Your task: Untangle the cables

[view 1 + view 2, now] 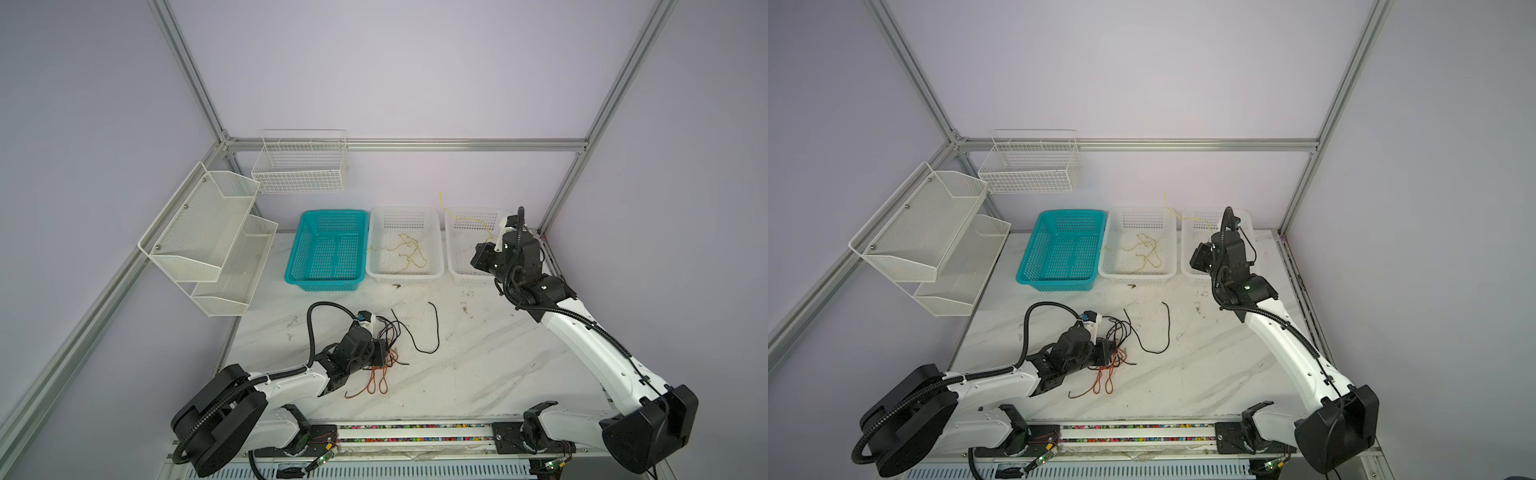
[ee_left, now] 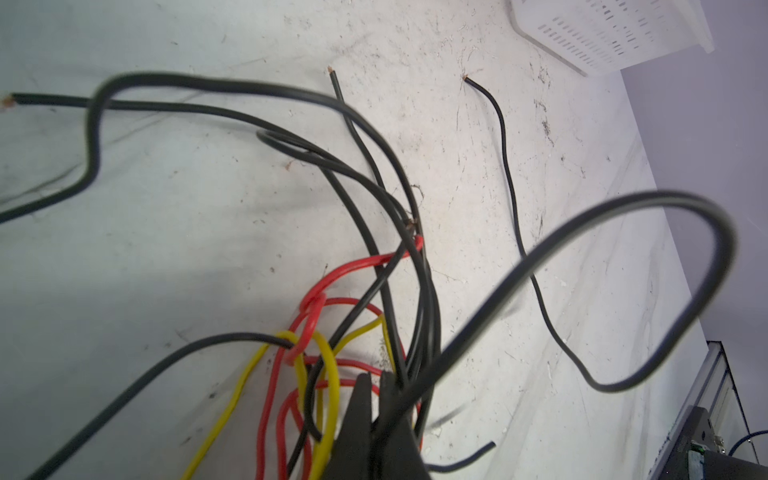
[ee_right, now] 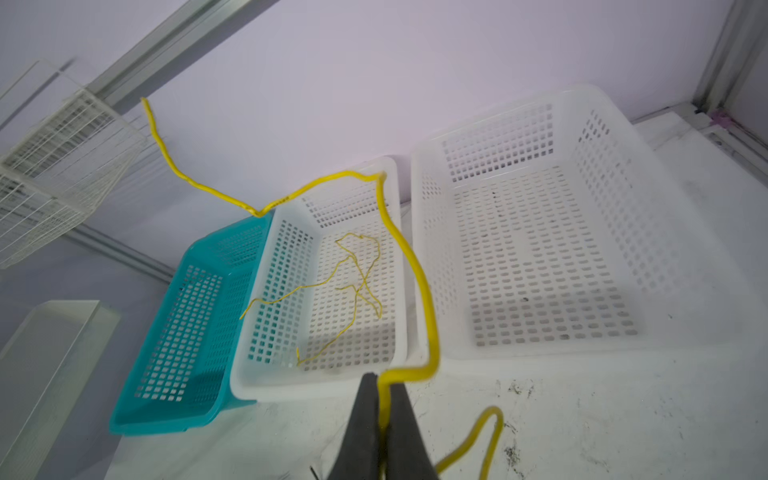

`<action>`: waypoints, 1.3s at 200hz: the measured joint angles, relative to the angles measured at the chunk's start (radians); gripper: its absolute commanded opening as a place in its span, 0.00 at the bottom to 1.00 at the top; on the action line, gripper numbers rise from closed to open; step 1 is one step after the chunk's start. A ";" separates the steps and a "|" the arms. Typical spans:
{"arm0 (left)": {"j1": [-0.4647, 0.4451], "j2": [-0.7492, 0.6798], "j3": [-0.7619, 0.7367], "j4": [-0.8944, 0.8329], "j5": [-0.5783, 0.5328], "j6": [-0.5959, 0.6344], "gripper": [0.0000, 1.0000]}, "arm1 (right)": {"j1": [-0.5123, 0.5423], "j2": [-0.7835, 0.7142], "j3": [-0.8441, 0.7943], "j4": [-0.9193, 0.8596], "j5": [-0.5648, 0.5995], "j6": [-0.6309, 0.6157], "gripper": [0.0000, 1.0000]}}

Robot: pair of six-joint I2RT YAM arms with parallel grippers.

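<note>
Right claw (image 3: 383,380) pinches yellow cable (image 3: 419,274) by white basket (image 3: 291,388) rim; left claw (image 2: 376,374) clamps tangled cables (image 2: 428,332) on open table (image 1: 478,365).

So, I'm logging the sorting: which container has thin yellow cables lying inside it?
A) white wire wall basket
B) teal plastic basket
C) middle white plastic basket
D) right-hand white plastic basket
C: thin yellow cables lie loose in the middle white plastic basket; the teal plastic basket holds none.
</note>
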 measured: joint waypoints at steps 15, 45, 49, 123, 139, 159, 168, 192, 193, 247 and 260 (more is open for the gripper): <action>0.000 0.000 0.000 -0.001 0.004 0.000 0.00 | -0.033 0.035 0.000 0.034 -0.003 0.025 0.00; 0.000 0.000 0.000 -0.001 0.013 -0.001 0.00 | -0.110 0.131 0.017 0.097 -0.016 0.067 0.00; 0.000 0.000 0.000 -0.001 0.015 -0.001 0.00 | -0.122 0.146 0.018 0.105 -0.020 0.074 0.00; 0.000 -0.001 0.000 -0.001 0.032 -0.002 0.00 | -0.259 0.372 0.020 0.171 -0.087 0.158 0.00; 0.000 -0.005 0.000 -0.003 0.036 -0.003 0.00 | -0.259 0.389 0.020 0.172 -0.103 0.163 0.09; 0.000 -0.015 0.000 -0.011 0.043 -0.009 0.00 | -0.258 0.392 0.020 0.173 -0.118 0.169 0.28; 0.000 -0.018 0.000 -0.015 0.046 -0.010 0.00 | -0.258 0.392 0.020 0.180 -0.125 0.179 0.32; -0.001 -0.026 0.000 -0.021 0.051 -0.014 0.00 | -0.258 0.385 0.019 0.192 -0.134 0.182 0.41; -0.002 -0.026 0.000 -0.022 0.051 -0.014 0.00 | -0.259 0.385 0.018 0.192 -0.135 0.181 0.41; -0.009 -0.071 0.000 -0.030 0.055 -0.029 0.02 | -0.253 0.229 -0.025 0.199 -0.166 0.179 0.56; -0.009 -0.081 0.000 -0.037 0.058 -0.029 0.03 | -0.239 0.172 -0.039 0.203 -0.182 0.170 0.58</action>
